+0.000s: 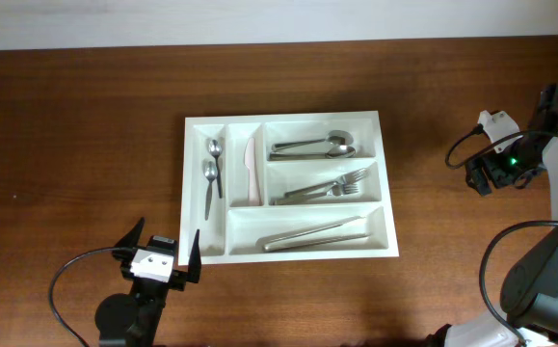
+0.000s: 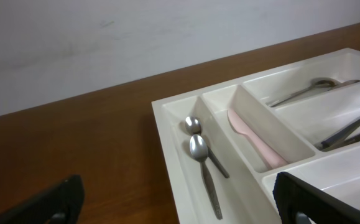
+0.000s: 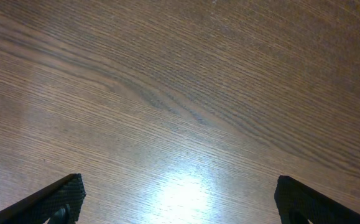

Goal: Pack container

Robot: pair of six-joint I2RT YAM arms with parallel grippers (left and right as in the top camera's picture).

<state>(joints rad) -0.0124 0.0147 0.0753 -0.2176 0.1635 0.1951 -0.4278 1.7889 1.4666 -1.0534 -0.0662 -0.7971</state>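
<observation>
Left gripper (image 1: 167,231): jaws spread wide, nothing between them. It sits just off the container's (image 1: 192,173) near-left corner, and its wrist view looks across the container's left end. One finger (image 1: 195,253) overlaps the container's left edge in the overhead view; contact cannot be confirmed. Right gripper (image 3: 180,200): jaws likewise spread wide and empty. Its wrist view shows only bare wood, and the arm stands well apart from the container's right side. The container lies flat on the table (image 1: 86,116), roughly central, long side running left to right. Contents, taken from the container's left wall outward:

- The first narrow compartment holds two small metal spoons (image 1: 211,172), lying lengthwise and partly overlapping.
- The second narrow compartment holds one pale pink knife (image 1: 252,169).
- The far wide compartment holds larger metal spoons (image 1: 315,147), with bowls toward the container's right wall.
- The middle wide compartment holds metal forks (image 1: 329,187), tines pointing right.
- The near wide compartment holds a long metal piece resembling tongs (image 1: 317,234), lying lengthwise.

A black cable (image 1: 66,280) loops on the table to the left of the left arm.
</observation>
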